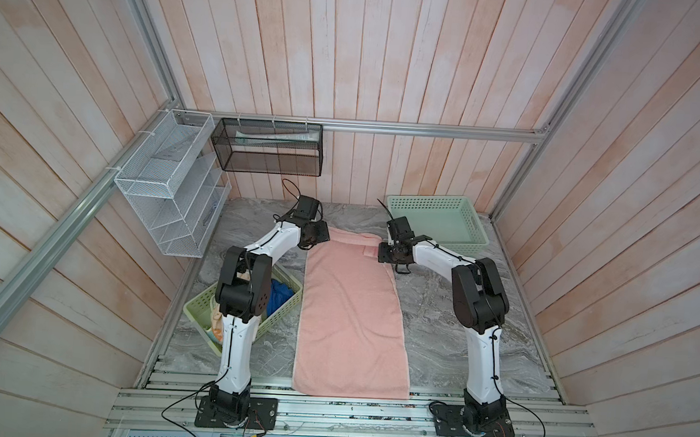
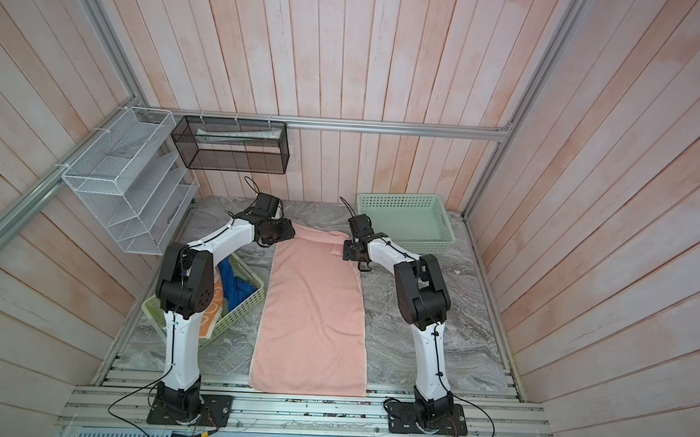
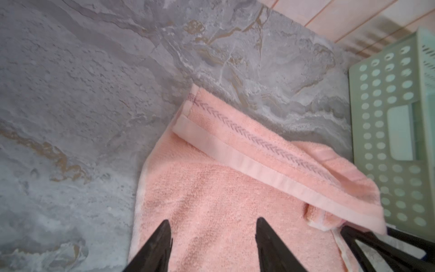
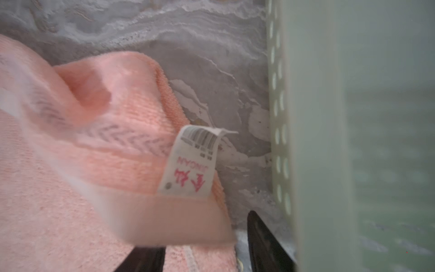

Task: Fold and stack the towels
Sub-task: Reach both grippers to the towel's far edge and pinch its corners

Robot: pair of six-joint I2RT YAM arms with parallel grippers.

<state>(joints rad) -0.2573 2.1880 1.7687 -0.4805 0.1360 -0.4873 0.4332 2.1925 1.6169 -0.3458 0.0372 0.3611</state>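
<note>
The pink towel (image 1: 353,311) lies lengthwise on the marbled table (image 1: 438,316), far hem turned back in a narrow strip, while the left gripper (image 3: 213,221) and right gripper (image 4: 204,235) hover at its far corners, jaws apart and seemingly empty, so folding looks barely begun and next calls for pinching both corners and carrying them nearward.

1. A long, plain pink terry towel (image 1: 353,311) (image 2: 313,309) lies flat, spread lengthwise, just right of the pale green perforated plastic basket (image 1: 280,311) (image 2: 238,316) in both top views. Its far end is folded back, showing a smooth hem band (image 3: 235,153) and a white label (image 4: 188,164).
2. A crumpled royal blue terry towel (image 1: 281,296) (image 2: 233,287) sits inside that basket, at its far end.
3. An orange terry towel with cream pattern (image 2: 214,307) lies bunched in the basket, nearer than the blue one.
</note>
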